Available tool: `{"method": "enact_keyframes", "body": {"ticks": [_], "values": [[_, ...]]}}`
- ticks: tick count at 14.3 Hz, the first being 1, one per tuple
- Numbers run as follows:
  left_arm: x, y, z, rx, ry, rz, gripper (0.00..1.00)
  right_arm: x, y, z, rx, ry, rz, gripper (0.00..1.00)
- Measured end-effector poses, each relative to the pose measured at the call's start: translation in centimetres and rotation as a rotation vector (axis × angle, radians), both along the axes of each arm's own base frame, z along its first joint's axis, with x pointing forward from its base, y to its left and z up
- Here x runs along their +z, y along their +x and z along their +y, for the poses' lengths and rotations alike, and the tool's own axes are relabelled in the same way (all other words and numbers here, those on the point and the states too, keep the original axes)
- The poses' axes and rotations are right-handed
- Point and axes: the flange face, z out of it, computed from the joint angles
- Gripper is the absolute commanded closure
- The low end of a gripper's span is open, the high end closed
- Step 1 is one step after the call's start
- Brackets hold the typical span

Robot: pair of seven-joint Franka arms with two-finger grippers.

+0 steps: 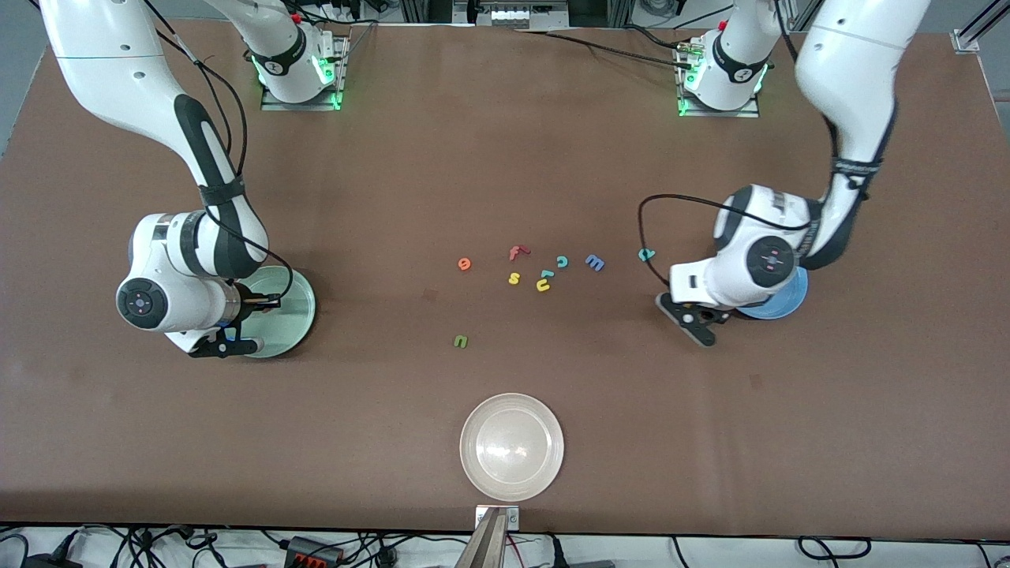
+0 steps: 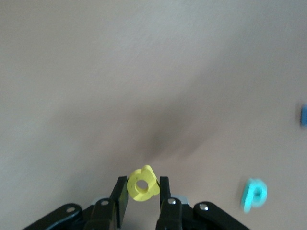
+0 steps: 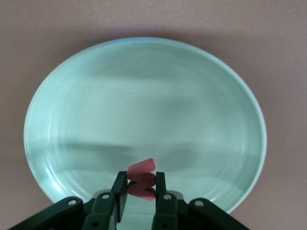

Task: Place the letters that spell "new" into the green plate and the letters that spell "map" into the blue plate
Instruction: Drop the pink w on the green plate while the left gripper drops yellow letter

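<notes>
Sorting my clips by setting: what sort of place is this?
Probably a robotics lab bench: two arms bolted to a brown table, cables along its edge, foam letters such as the blue "m" as props.

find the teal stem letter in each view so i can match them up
Front view: the teal letter lies on the brown table, beside the blue plate.
Left wrist view: it lies on the table beside the left tool, which holds a yellow letter.
Right wrist view: not in it.
Shared landmark: the table.

Desk (image 1: 505,158): matt brown covering, smooth, cloth-like. Green plate (image 3: 144,96): glossy glazed finish with soft reflections; whitish plate (image 1: 512,446) opaque, shiny plastic. Letters, among them the yellow piece (image 2: 143,183) and salmon-red piece (image 3: 142,178): matt, foam-like; arm shells glossy white plastic.
</notes>
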Motion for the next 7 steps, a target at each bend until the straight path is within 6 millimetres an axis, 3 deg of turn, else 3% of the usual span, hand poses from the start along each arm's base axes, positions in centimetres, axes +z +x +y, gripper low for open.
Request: {"method": "enact_keyframes", "body": {"ticks": [3,5,6,7], "values": [[2.1,0.2,5.7,0.019,0.037,0.089,0.80,0.7,0.4,1.0,0.015,0.003,-0.017,0.00],[1.5,-0.4,9.3,0.058,0.044,0.148,0.78,2.4,1.1,3.3,0.048,0.012,-0.052,0.00],[0.7,-1.1,10.8,0.075,0.044,0.178,0.73,3.2,1.2,5.4,0.076,0.018,-0.067,0.00],[-0.4,-2.0,12.0,0.092,0.043,0.206,0.40,3.8,1.2,8.2,0.117,0.024,-0.081,0.00]]}}
